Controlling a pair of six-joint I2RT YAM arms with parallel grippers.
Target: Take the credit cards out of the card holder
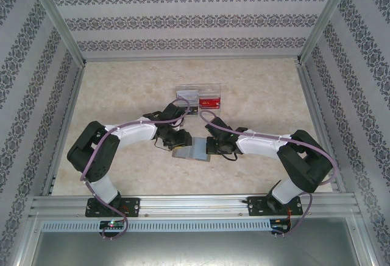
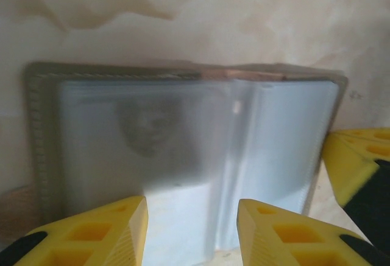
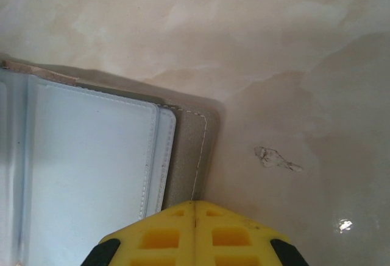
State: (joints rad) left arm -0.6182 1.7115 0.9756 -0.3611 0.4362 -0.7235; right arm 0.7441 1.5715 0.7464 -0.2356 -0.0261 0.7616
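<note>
On the table [image 1: 122, 95] the card holder [image 1: 190, 151] lies spread flat, left gripper [image 2: 192, 208] parted over one edge, right gripper [image 3: 195, 205] closed, empty, at its cover; probably light, floppy, slick: pinch a card [image 2: 256, 71] by its protruding edge.

Card holder [image 2: 183, 150]: outer cover [image 3: 189, 150] grey, matt, fine-grained like cloth or faux leather, stitched edge. Inner pockets [image 3: 91, 162]: pale blue-grey plastic, smooth, soft sheen. Table [image 3: 274, 65] under card holder: marble-look, smooth, glossy. Right gripper fingers [image 3: 164, 238]: yellow matt plastic.

Pale table [image 1: 268, 89]: card holder [image 1: 190, 152], seemingly clear box [image 1: 198, 94]
</note>
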